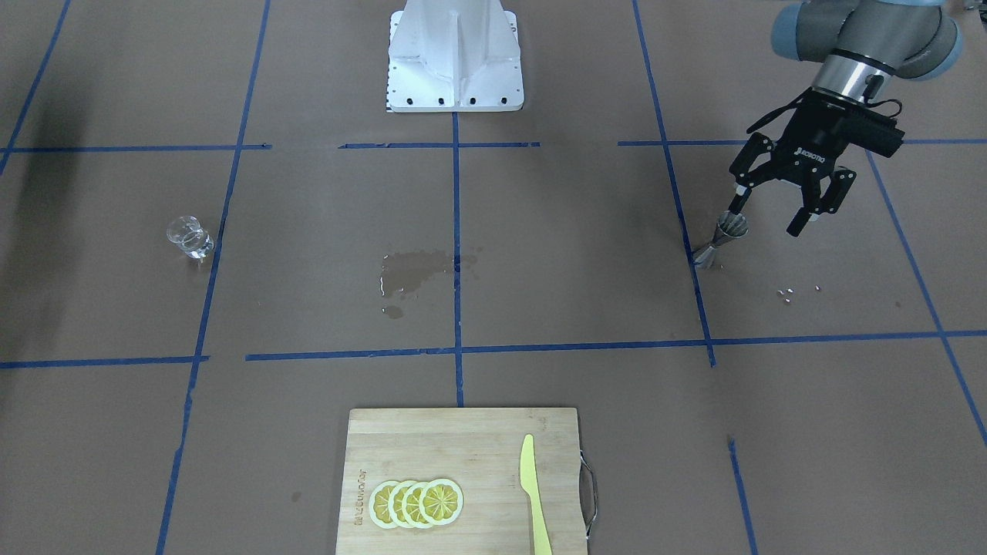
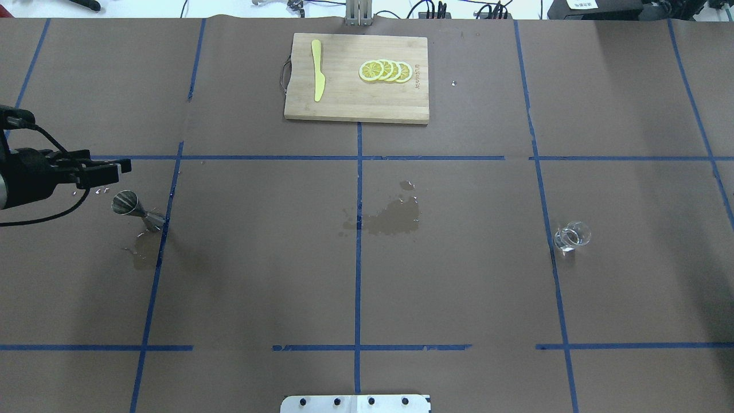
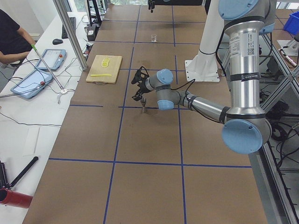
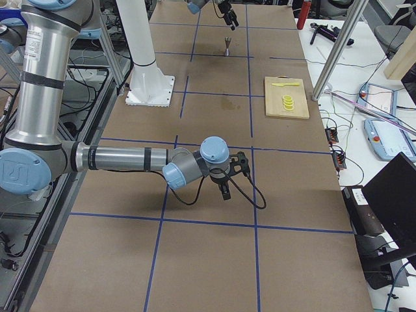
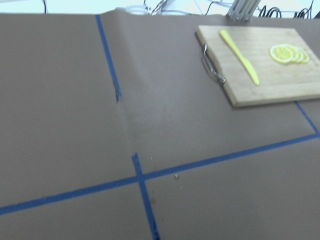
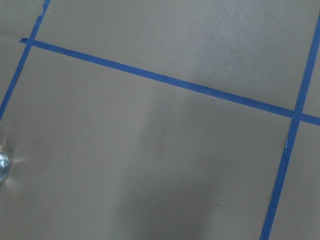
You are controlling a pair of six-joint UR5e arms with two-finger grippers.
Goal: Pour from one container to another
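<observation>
The clear glass tumbler [image 1: 189,237] [image 2: 572,235] stands alone on the brown paper on my right side, and its edge shows at the left border of the right wrist view [image 6: 2,167]. The silver jigger [image 1: 721,243] [image 2: 135,206] [image 3: 144,109] stands on my left side beside a blue tape line. My left gripper [image 1: 767,218] [image 2: 94,171] hangs open just above and beside the jigger, holding nothing. My right gripper [image 4: 224,188] shows only in the exterior right and left views, hovering in the air, and I cannot tell its state.
A wooden cutting board [image 1: 432,439] [image 2: 344,106] with lemon slices [image 1: 416,502] and a yellow knife [image 1: 533,493] lies at the far edge. A wet spill [image 1: 412,270] marks the table's middle, a second wet patch [image 2: 146,249] lies by the jigger, and small droplets [image 1: 786,293] lie nearby.
</observation>
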